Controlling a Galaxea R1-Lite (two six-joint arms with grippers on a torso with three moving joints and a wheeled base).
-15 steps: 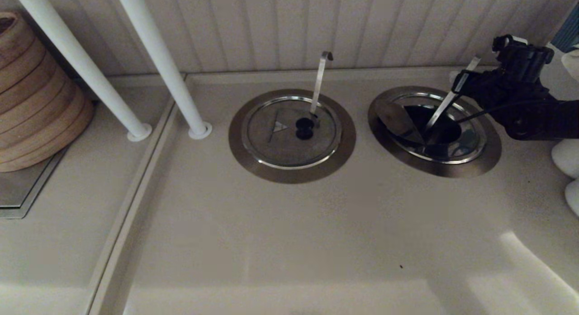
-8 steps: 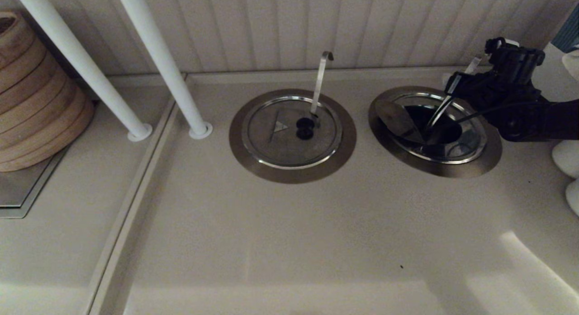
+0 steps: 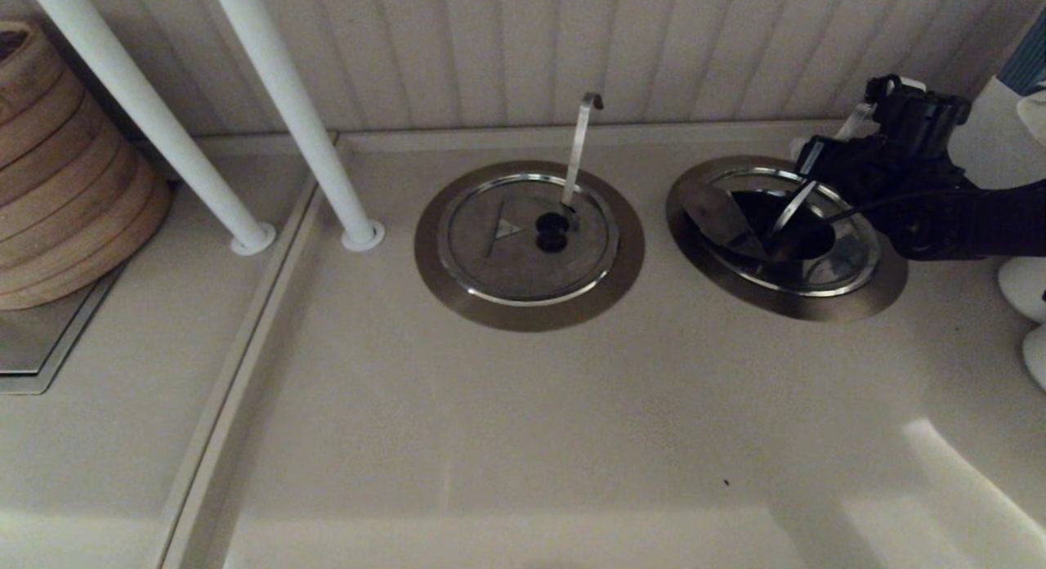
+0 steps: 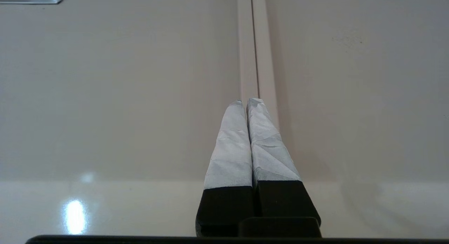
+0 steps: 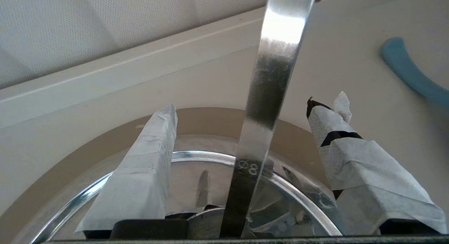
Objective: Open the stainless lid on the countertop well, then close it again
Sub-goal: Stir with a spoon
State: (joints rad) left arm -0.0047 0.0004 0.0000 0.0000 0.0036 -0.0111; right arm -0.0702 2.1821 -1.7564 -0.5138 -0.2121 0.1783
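Observation:
The countertop well [image 3: 887,287] with its brushed-steel ring flange sits at the right rear of the counter. Its stainless lid [image 3: 719,217] stands tilted up as a flap on the well's left side, and a dark opening shows beside it. The straight-tipped utensil handle [image 3: 788,211] leans out of the well toward the back right. My right gripper [image 3: 825,156] hangs open over the well's back right rim. In the right wrist view the handle [image 5: 270,96] passes between the taped fingers [image 5: 147,160] without touching them. My left gripper [image 4: 247,102] is shut on nothing, low over bare counter.
The twin lid [image 3: 527,238] with the hook-tipped handle [image 3: 580,144] lies flat in the ring to the left. Two white posts [image 3: 286,111] stand at the back left, beside stacked bamboo steamers [image 3: 65,176]. White ware [image 3: 1025,283] crowds the right edge. The panelled wall is close behind.
My right gripper has moved left and slightly lower, closing in over the well's back rim and covering more of the straight handle. The lid and the twin lid have not moved.

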